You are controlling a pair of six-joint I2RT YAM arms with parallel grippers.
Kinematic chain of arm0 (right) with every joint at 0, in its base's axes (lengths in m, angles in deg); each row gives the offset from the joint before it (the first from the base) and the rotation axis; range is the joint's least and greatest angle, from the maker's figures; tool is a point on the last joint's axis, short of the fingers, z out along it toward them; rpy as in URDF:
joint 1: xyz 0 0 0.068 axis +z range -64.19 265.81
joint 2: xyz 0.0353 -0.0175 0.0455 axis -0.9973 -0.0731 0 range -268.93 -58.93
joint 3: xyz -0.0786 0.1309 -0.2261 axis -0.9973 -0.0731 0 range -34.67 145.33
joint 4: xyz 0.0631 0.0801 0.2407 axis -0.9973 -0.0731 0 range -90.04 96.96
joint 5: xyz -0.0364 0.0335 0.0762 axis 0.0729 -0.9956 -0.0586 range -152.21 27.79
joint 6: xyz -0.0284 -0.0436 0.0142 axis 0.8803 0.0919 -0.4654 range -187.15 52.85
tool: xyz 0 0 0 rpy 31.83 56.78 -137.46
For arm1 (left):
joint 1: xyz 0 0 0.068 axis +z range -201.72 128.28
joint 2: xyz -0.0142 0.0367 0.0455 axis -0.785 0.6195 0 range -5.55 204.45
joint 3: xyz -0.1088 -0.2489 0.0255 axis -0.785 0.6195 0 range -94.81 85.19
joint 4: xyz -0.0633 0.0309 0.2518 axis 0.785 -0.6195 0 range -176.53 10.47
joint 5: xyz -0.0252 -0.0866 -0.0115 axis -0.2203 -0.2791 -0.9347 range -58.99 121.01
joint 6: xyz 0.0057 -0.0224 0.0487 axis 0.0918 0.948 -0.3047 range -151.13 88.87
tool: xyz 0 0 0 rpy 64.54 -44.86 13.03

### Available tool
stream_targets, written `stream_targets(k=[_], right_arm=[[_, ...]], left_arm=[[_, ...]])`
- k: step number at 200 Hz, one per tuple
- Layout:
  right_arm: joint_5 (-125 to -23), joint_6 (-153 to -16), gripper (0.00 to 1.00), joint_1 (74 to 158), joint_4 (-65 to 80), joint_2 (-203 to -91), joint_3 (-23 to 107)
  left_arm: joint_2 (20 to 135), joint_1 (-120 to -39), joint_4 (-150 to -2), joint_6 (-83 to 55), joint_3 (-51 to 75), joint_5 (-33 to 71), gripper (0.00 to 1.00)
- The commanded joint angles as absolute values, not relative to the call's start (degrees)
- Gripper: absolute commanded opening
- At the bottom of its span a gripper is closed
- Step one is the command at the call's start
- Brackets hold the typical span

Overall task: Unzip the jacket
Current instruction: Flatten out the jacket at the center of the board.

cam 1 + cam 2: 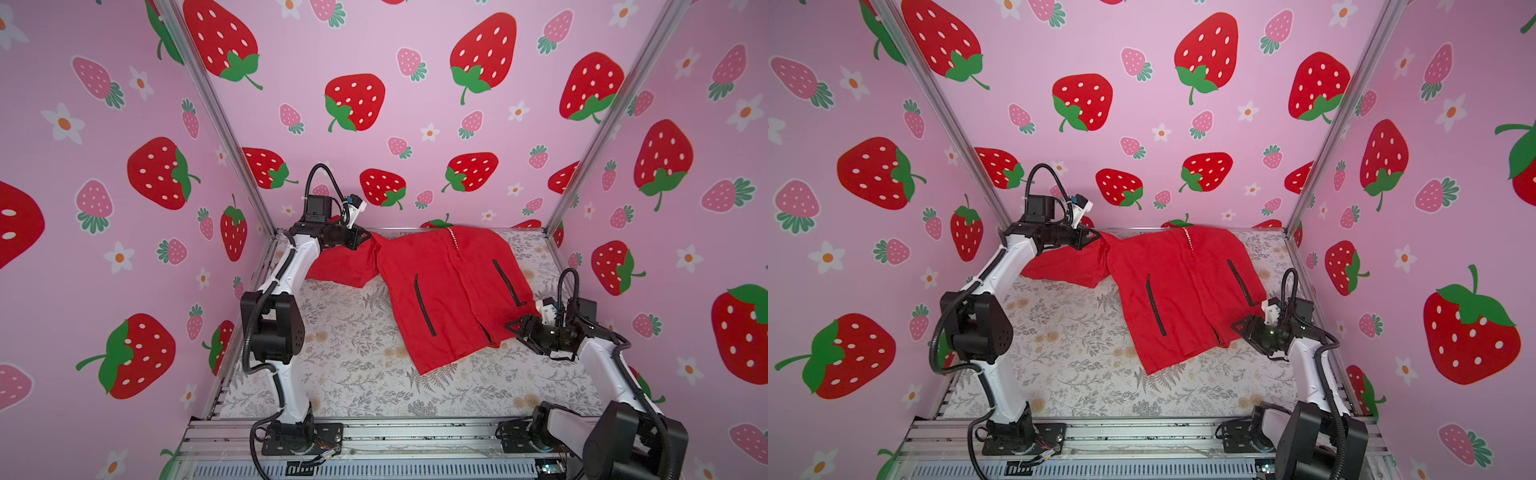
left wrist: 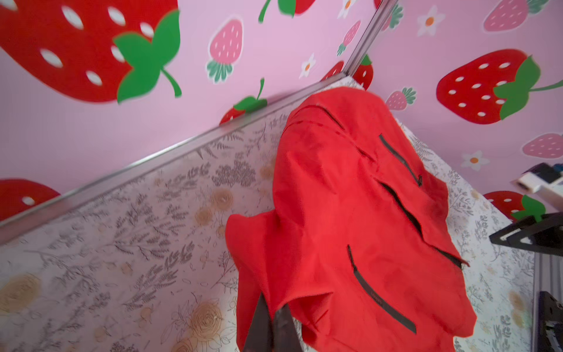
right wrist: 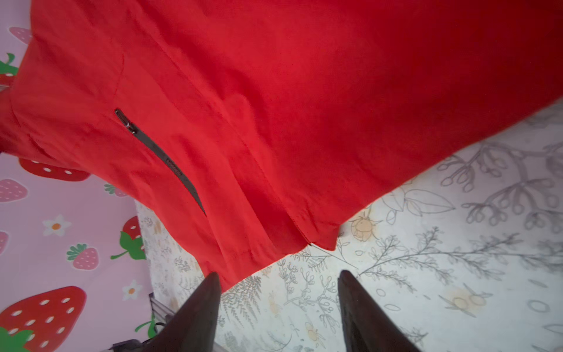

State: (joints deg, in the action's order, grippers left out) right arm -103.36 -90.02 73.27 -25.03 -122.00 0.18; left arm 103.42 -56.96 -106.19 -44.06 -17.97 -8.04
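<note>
Floral table [image 3: 457,259]; pocket-zipper pull [image 3: 124,119], right-wrist only

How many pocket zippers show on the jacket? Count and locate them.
2: one pocket zipper on the jacket toward the left arm, the other near the right gripper. Folds may hide more.

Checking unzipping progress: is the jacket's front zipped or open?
Apparently zipped: in both top views the front panels of the jacket meet from collar to hem, no lining showing. The slider cannot be made out.
</note>
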Motion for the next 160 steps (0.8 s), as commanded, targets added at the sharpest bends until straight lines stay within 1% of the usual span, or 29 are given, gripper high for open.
stream_targets(k=[1,5,14,22,30,43,58,66,78,84,126,160], right_arm=[[-105.98,-94.49,0.62,72.98,-19.33,-121.87,-2.83],[-105.92,-95.03,0.65,72.97,-18.83,-121.90,-3.32],[-105.89,-96.27,0.77,72.98,-17.64,-122.00,-4.56],[-106.35,-97.61,0.84,72.98,-15.80,-122.31,-5.70],[-106.72,-99.15,0.87,73.06,-13.44,-122.91,-6.86],[-107.15,-101.66,0.87,73.52,-9.83,-124.68,-8.32],[-108.57,-103.19,0.82,74.63,-5.58,-127.72,-9.20],[-109.61,-104.30,0.77,75.26,-2.96,-129.46,-9.57],[-111.21,-106.59,0.66,76.05,1.33,-131.74,-10.25],[-111.66,-108.00,0.63,76.52,3.45,-132.64,-10.72],[-110.11,-117.78,0.60,79.78,14.58,-135.50,-14.75],[-108.46,-125.83,0.52,81.27,26.00,-139.66,-18.33]], left_arm=[[101.92,-56.64,-100.82,-41.62,-15.82,-4.93,0.00],[101.71,-56.64,-100.80,-41.42,-15.58,-4.10,0.00],[101.27,-56.56,-100.81,-41.36,-15.11,-2.69,0.00],[100.92,-56.56,-100.92,-41.71,-14.40,-1.97,0.00],[100.68,-56.56,-100.75,-41.79,-13.94,-1.86,0.00],[100.63,-56.56,-100.68,-41.27,-13.52,-2.18,0.00],[100.63,-56.56,-100.20,-40.69,-13.04,-2.64,0.00],[100.47,-56.56,-99.76,-40.53,-12.75,-2.63,0.00],[100.10,-56.56,-99.01,-40.19,-12.12,-2.36,0.00],[99.98,-56.56,-98.73,-40.12,-11.94,-2.21,0.00],[99.48,-56.56,-99.12,-41.33,-11.86,-2.29,0.00],[99.90,-56.56,-98.65,-40.91,-11.76,-2.45,0.00]])
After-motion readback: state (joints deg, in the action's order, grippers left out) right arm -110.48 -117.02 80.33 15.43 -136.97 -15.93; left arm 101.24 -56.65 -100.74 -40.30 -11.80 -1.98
